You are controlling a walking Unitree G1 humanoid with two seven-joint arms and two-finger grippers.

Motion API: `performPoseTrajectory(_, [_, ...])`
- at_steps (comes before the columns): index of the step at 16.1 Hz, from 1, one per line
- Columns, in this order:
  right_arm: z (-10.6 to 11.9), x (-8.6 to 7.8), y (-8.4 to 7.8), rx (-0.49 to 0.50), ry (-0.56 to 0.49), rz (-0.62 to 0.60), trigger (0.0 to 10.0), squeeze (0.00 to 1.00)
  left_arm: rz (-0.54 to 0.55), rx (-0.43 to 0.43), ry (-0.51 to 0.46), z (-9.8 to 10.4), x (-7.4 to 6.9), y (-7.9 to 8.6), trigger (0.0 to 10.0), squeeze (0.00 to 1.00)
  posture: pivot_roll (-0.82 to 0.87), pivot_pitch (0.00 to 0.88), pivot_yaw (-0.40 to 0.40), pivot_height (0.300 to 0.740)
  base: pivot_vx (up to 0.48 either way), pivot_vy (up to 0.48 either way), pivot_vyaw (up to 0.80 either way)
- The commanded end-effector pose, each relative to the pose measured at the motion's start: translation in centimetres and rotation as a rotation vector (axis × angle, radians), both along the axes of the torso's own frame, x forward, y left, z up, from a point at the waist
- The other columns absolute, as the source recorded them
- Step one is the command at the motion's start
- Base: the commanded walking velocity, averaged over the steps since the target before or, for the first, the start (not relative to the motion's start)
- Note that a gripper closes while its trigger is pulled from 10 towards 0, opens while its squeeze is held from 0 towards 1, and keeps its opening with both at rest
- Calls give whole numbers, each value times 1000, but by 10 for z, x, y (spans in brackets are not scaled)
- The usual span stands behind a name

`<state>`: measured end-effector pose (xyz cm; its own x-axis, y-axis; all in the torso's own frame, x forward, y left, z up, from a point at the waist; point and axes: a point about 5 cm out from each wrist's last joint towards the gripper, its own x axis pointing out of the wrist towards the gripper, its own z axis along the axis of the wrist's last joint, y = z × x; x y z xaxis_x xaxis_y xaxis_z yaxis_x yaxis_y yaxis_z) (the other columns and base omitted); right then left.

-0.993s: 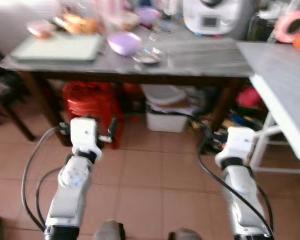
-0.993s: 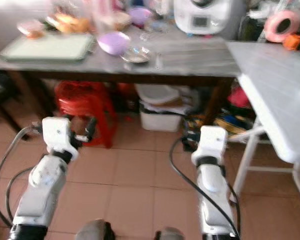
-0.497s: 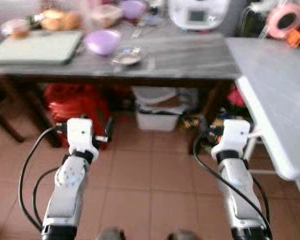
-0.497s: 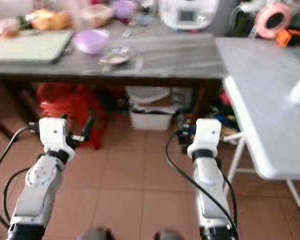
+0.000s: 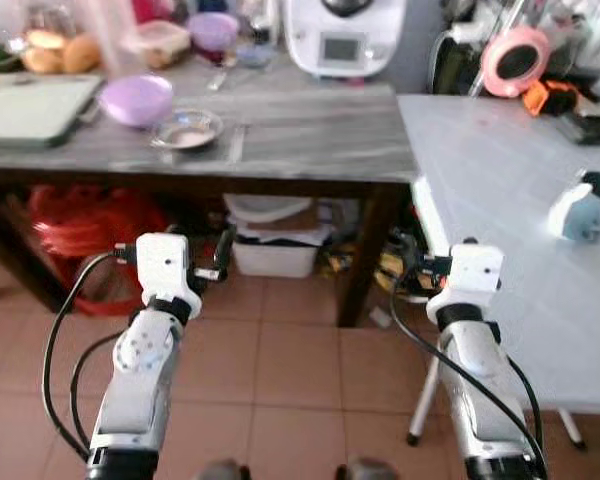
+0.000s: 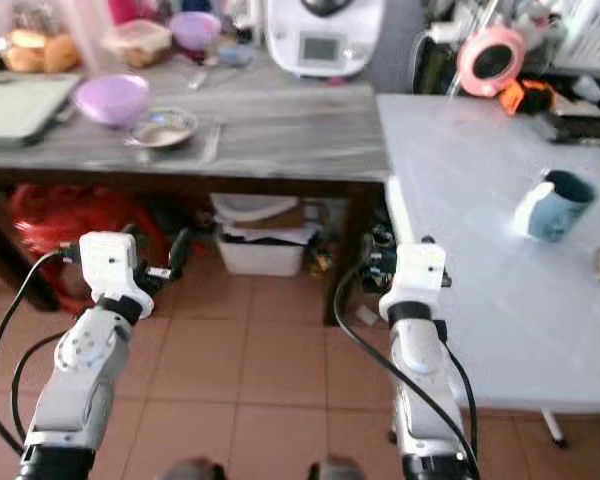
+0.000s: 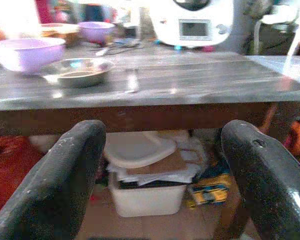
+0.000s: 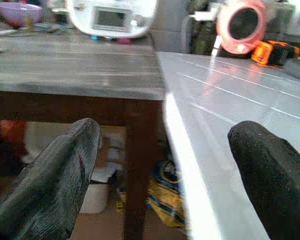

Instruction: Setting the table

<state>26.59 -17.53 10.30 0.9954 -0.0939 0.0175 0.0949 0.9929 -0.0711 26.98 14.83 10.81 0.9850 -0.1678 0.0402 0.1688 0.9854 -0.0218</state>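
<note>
A purple bowl (image 5: pixel 136 99) and a small shallow dish (image 5: pixel 186 129) stand on the dark grey table (image 5: pixel 310 120), with a piece of cutlery (image 5: pixel 236 143) beside the dish. To the right, a blue mug (image 5: pixel 583 207) stands on the white table (image 5: pixel 480 150). Both arms are held just above table height over the tiled floor, short of the tables. My left gripper (image 7: pixel 162 134) is open and empty, facing the dark table's front edge. Open and empty too, my right gripper (image 8: pixel 165 132) faces the corner where the two tables meet.
A white kitchen appliance (image 5: pixel 342 35), a green tray (image 5: pixel 30 105) and food containers sit further back on the dark table. Under it are a red bundle (image 5: pixel 75 230) and a white box (image 5: pixel 270 240). A pink round object (image 5: pixel 516 60) and an orange tool (image 5: pixel 548 95) lie at the back right.
The camera has swung to the right, bringing the white table and blue mug into view. Both arms have moved a little, grippers still open.
</note>
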Motion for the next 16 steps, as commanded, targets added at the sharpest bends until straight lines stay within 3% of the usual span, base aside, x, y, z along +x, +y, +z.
performPoseTrajectory(1, [1,0,-7,-6,-2,-16,10000,0,-28,-10,-15,5,1,-7,10000,0,-26,0,5,719,0,0,0])
performPoseTrajectory(7, [1,1,-8,-3,1,-11,10000,0,-60,-17,-41,7,0,-8,10000,0,-27,0,1,719,0,0,-340])
performPoseTrajectory(16, [0,1,-9,-9,6,-3,10000,0,-70,-18,-47,7,0,-8,10000,0,-27,0,-4,719,318,-336,0])
